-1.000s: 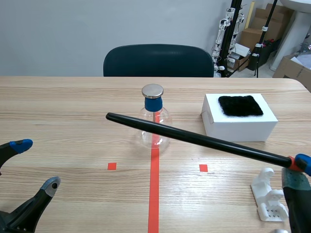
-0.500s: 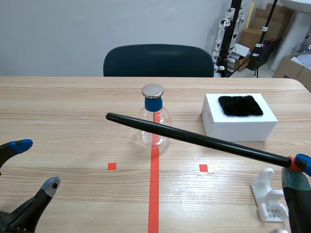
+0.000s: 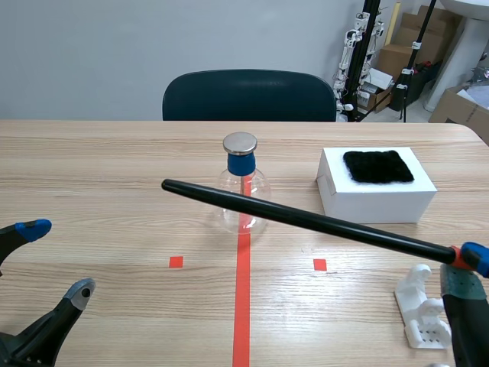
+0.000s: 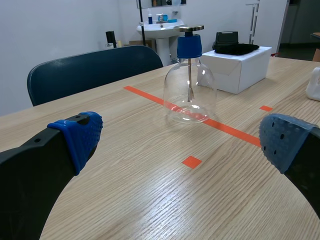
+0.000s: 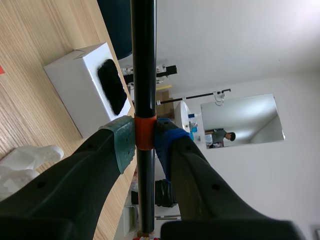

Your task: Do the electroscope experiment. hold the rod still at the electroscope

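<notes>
Ok, right gripper [image 5: 144,142] clamped long black rod [image 3: 306,220] at its orange band [image 5: 145,132]; rod crossed the clear glass blue-capped electroscope flask [image 3: 242,164]; left gripper [image 4: 182,140] spread wide, empty.

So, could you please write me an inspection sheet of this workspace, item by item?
Surface: wooden table, orange-red tape marks.
Job's things: glass electroscope standing on the tape line; black rod crossing before it in the scene view, contact cannot be told.
Clutter: white box with black cloth on top; white plastic holder.
Grippers: left gripper open, low over the table; right gripper shut on the rod.
Cables: nothing seen.
Surroundings: dark chair, cardboard boxes behind.
</notes>
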